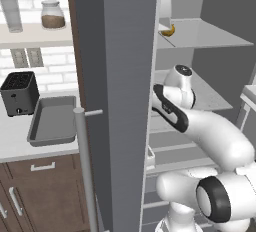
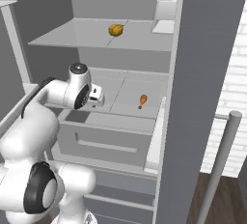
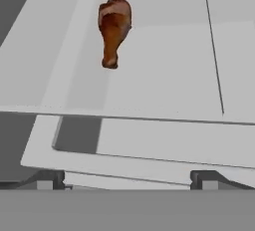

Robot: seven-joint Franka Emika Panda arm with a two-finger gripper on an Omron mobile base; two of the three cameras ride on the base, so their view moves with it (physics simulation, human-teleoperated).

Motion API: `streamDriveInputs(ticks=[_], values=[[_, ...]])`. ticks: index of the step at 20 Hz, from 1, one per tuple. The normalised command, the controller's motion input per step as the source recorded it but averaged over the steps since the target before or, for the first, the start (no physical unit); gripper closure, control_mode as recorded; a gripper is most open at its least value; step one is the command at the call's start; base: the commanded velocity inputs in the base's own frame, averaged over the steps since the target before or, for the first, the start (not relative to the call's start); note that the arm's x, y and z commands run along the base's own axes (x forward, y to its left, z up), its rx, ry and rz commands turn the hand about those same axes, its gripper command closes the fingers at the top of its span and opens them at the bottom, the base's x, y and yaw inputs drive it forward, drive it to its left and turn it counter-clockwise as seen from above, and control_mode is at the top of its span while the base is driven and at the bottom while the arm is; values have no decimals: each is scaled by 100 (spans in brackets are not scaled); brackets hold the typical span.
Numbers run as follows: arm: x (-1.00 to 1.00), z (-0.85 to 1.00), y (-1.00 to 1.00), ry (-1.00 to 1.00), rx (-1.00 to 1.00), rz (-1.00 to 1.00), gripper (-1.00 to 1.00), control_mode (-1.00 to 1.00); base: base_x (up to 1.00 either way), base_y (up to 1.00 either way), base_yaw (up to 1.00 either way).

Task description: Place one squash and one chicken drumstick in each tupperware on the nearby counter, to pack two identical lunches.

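Observation:
An orange-brown chicken drumstick point(image 2: 143, 101) lies alone on the fridge's middle shelf; the hand view has this drumstick point(image 3: 113, 31) ahead, thick end farthest from me. My gripper point(image 2: 99, 97) hovers over the left part of that shelf, short of the drumstick. The gripper point(image 3: 127, 181) is open with nothing between its fingertips point(image 3: 50, 179). A yellow-orange squash point(image 2: 116, 29) sits on the upper shelf, and this squash point(image 1: 167, 30) peeks past the door edge. One grey tupperware point(image 1: 37, 136) rests on the counter left of the fridge, holding nothing.
The open fridge door point(image 1: 120, 101) with its long bar handle point(image 1: 85, 166) stands between fridge and counter. A black toaster point(image 1: 19, 93) sits beside the tupperware, with a jar point(image 1: 52, 15) and a glass point(image 1: 11, 13) on the shelf above. A white container point(image 2: 166, 8) is on the inside of the fridge door.

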Motion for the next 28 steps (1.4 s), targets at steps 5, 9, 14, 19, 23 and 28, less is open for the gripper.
streamDriveInputs(ticks=[5,9,14,19,23,28], values=[[50,-10,10,0,0,0,-100,-100,0,0,0],[48,-19,14,0,0,0,-100,-100,0,0,0],[50,-21,18,0,0,0,-100,-100,0,0,0],[53,-17,10,0,0,0,-100,-100,0,0,0],[48,-19,18,0,0,0,-100,-100,0,0,0],[49,-19,11,0,0,0,-100,-100,0,0,0]])
